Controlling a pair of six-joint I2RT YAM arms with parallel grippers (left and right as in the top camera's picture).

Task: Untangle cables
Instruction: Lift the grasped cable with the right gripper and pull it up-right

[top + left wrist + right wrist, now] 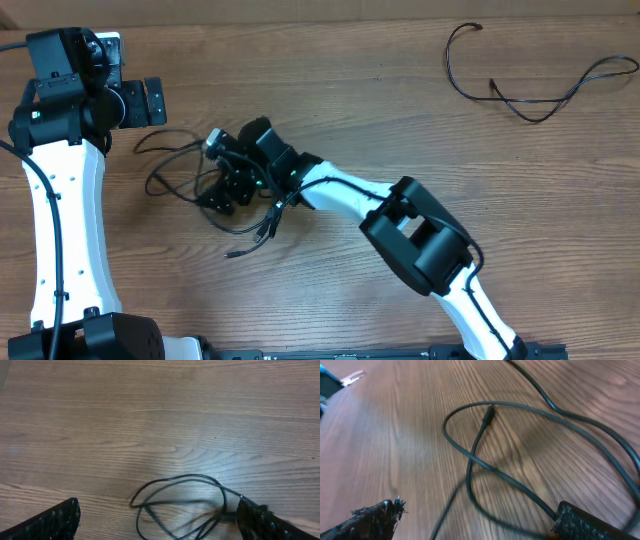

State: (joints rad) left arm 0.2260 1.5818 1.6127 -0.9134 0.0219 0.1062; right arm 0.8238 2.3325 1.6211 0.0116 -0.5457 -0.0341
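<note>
Overhead view: finds one loose cable [520,100] lying alone at the far right of the table [350,60], well apart from the knotted cables [175,165] left of centre. Shows the right gripper [228,182] low over that knot, fingers spread wide, pinching nothing. Matches the right wrist view, with crossed loops and a plug end [489,412] lying ahead of the open fingers. Places the left gripper [143,103] just beside the knot, likewise spread and empty. Looks mid-task, between grasps. Calls next for closing on a single upper strand near a crossing and drawing it clear.
</note>
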